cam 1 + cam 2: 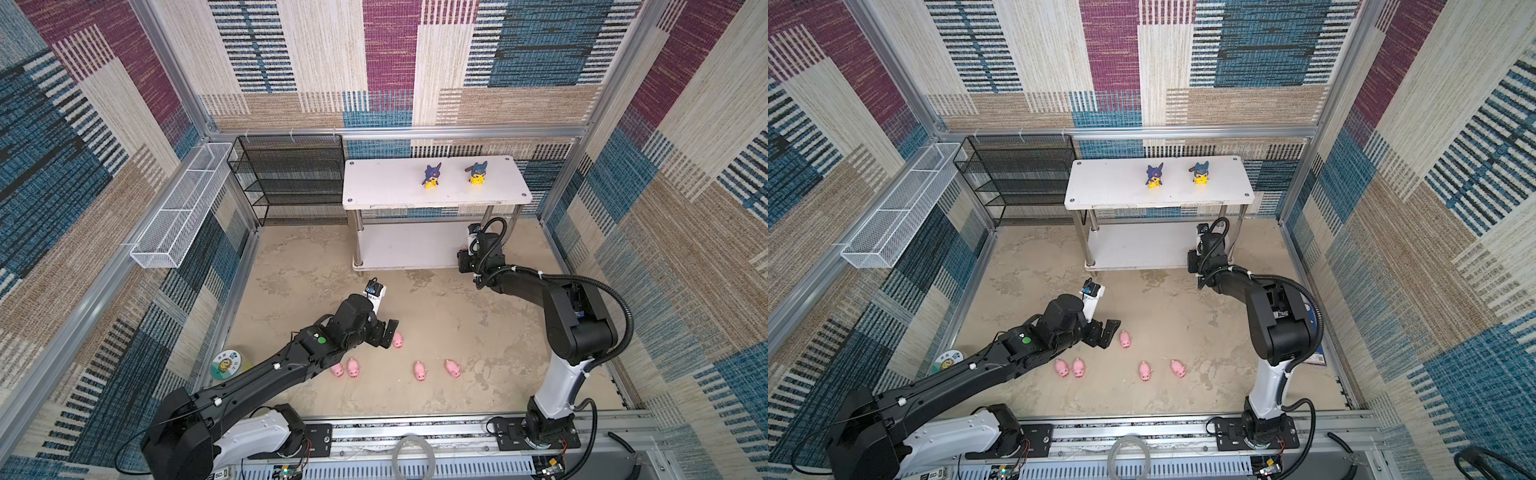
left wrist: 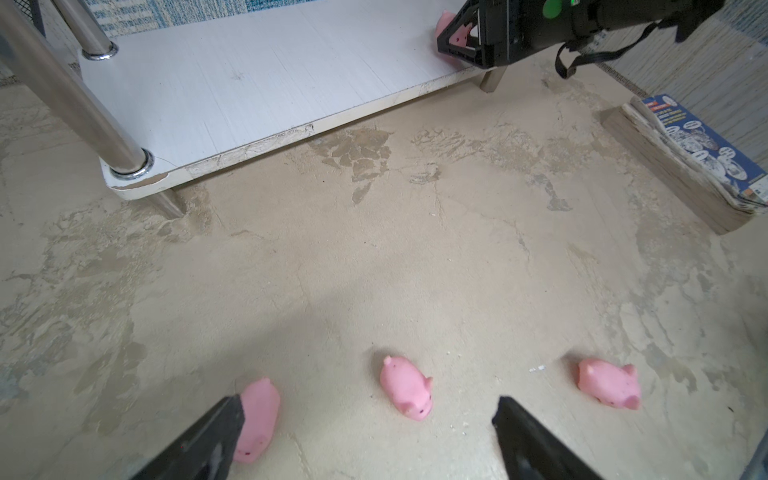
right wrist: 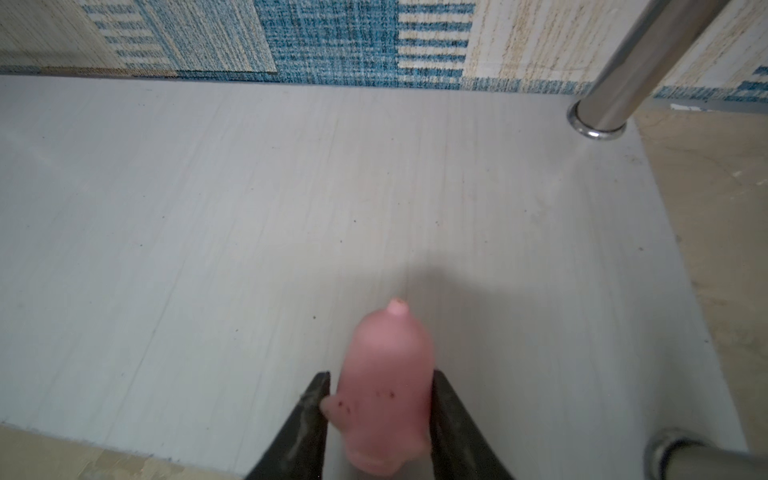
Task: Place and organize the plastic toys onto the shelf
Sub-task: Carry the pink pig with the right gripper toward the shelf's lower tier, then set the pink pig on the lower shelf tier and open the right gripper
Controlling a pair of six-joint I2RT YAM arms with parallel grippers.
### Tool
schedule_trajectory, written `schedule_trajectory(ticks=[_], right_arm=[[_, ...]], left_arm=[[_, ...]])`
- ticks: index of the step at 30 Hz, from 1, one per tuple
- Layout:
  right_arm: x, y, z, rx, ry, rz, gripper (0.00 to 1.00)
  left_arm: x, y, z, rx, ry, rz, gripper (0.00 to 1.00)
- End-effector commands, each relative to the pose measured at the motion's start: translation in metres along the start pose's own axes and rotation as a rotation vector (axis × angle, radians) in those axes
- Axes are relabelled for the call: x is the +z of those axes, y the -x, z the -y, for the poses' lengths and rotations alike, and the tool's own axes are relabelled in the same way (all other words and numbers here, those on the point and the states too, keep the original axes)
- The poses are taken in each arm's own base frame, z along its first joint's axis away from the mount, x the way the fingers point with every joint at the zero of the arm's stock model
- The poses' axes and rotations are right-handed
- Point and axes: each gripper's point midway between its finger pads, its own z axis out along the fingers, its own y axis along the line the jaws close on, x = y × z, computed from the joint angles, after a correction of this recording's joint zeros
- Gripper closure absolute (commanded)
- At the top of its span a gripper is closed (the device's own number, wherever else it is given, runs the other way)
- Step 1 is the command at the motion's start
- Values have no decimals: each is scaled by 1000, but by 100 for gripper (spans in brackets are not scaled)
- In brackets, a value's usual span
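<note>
Pinching pink pig in right end effector, on shelf lower tier; left end effector spread beside floor pigs.

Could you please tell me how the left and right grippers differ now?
The left gripper is wide open and empty; the right gripper is closed around a pink pig. The left gripper hangs over the floor; the right gripper reaches onto the lower tier of the shelf. Both have black fingers.
</note>
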Motion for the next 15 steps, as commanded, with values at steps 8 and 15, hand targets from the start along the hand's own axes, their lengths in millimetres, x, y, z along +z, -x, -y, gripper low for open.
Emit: schedule_trajectory(ticks=[8,15], right_arm=[[11,3,11,-17,-11,-6,55],[9,1,11,-8,-8,-11,42]], left_arm=[[11,6,1,36,8,-9,0],[15,7,4,37,-1,-23,1]])
